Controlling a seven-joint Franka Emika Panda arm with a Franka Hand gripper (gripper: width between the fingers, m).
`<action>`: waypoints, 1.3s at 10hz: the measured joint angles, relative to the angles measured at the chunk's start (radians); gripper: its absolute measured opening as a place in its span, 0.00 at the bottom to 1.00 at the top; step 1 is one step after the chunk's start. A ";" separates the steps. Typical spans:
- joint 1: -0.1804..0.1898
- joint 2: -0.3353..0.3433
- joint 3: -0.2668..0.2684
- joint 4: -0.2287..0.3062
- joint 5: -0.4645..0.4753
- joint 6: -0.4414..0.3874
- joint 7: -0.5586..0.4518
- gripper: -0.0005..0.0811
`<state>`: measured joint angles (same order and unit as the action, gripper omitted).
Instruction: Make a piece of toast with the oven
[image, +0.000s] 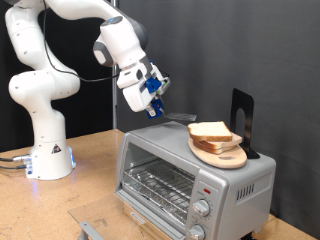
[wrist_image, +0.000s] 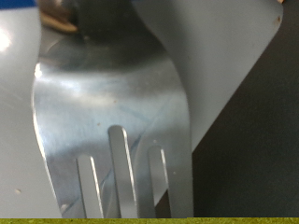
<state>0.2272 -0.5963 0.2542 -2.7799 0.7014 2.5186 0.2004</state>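
Your end effector (image: 156, 100) hangs above the oven's (image: 190, 175) top, clenched on a slotted metal spatula (wrist_image: 112, 121) whose blade reaches toward the bread. The toast (image: 210, 132) lies in a stack on a round board (image: 222, 156) atop the oven, at the exterior view's right. Oven door is open, rack visible inside.

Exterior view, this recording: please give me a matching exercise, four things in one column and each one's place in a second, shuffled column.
Things:
1. bread slices
2. wooden board
3. spatula
4. knobs

Places:
A. on top of the oven, towards the exterior view's right
B. on the oven's front, at its right end in the exterior view
C. stacked on the round board
D. held by the gripper, above the oven's top

Pairs: 1-C, 2-A, 3-D, 4-B
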 joint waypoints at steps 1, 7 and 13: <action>-0.011 -0.011 -0.014 0.007 -0.030 -0.051 -0.001 0.61; 0.083 -0.058 -0.102 -0.011 0.250 0.083 -0.233 0.61; -0.007 -0.145 -0.184 -0.049 0.224 0.089 -0.331 0.61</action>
<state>0.2201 -0.7412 0.0701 -2.8284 0.9253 2.6078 -0.1310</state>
